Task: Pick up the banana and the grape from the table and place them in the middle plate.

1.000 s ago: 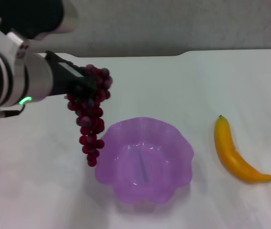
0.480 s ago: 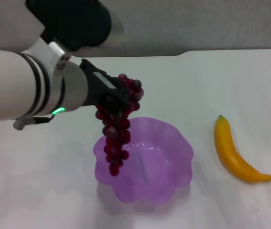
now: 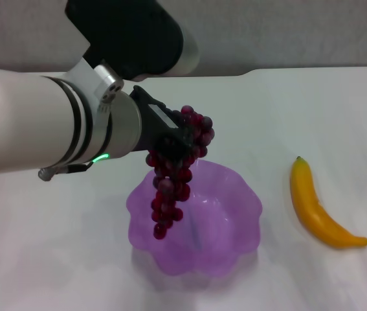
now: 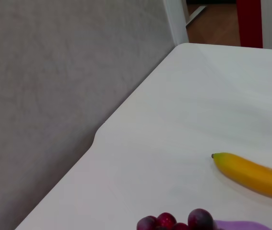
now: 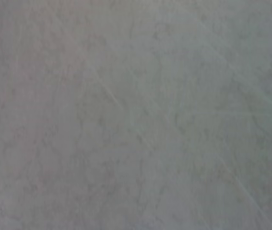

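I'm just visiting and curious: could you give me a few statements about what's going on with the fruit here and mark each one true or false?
1. The left gripper holds the grape hanging over the middle plate. True.
2. The banana lies in the plate. False: it lies on the table, to the plate's right.
3. The grapes rest on the table. False: they hang in the air.
4. The banana lies untouched. True.

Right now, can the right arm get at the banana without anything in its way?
Probably yes: the banana lies alone on the table, apart from the middle plate, on the right arm's side; the left tool holds the grape over the plate.
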